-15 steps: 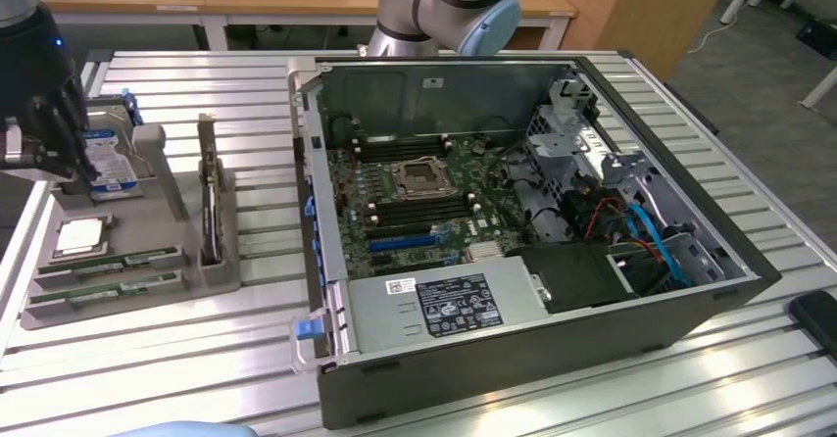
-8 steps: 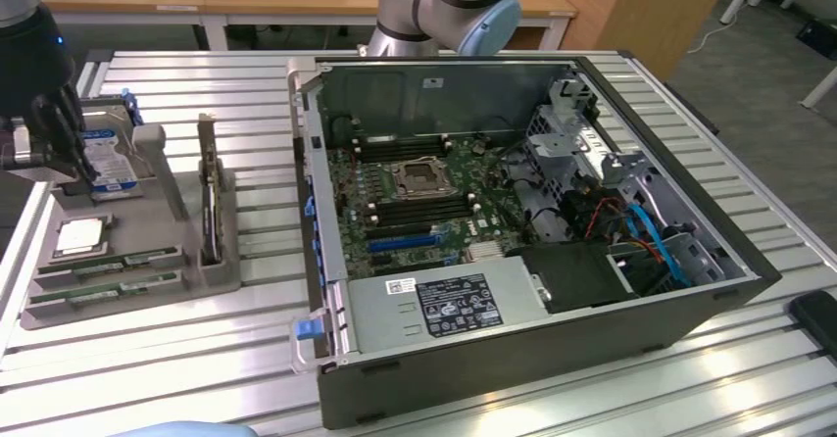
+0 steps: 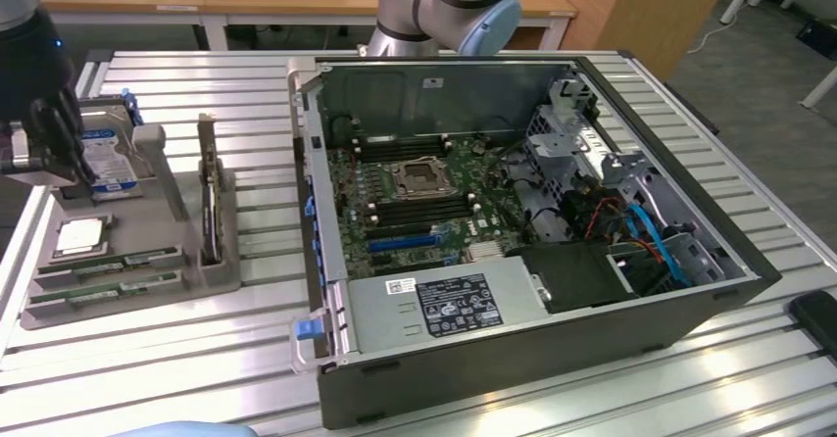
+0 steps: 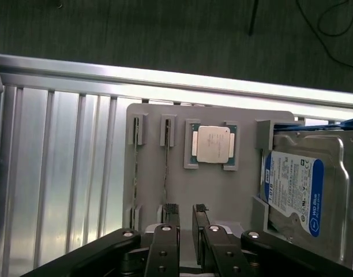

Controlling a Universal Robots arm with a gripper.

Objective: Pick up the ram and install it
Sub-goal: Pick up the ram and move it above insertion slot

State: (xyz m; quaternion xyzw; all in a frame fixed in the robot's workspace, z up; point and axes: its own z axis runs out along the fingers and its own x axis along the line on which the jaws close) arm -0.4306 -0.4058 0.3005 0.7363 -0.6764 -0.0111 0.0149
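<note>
Grey moulded plastic forms the tray (image 4: pixel 222 196), a flat holder with raised clips and pockets. It lies on the ribbed aluminium table (image 3: pixel 262 94), at the exterior view's left of the open computer case (image 3: pixel 732 290). You have a strip of bare slats between tray and case. The tray's outer side sits close to the table's bright edge rail (image 4: pixel 165 78), with dark floor beyond it.

Two sticks lie side by side in the tray's slots: the inner ram (image 4: pixel 166 173), nearer the processor, and the outer ram (image 4: pixel 134 173). From the wrist each is a thin board seen edge-on, held by grey clips at both ends. The square silver processor (image 4: pixel 213 144) sits in its pocket just beside them. The metal hard drive (image 4: pixel 306 196), with its blue-white label, stands in the next bay.

Your gripper (image 4: pixel 186 214) hangs above the tray with its black fingers (image 4: pixel 171 210) spread apart. Bare tray shows between them and nothing is pinched. One finger looks just beside the end of the inner ram from the wrist, but it is too high to touch.

In the case, steel walls rise all round the green motherboard (image 3: pixel 392 212), whose dark memory slots flank the square socket (image 3: pixel 418 174). Cables (image 3: pixel 641 231) crowd the drive-cage side at the exterior view's right.
</note>
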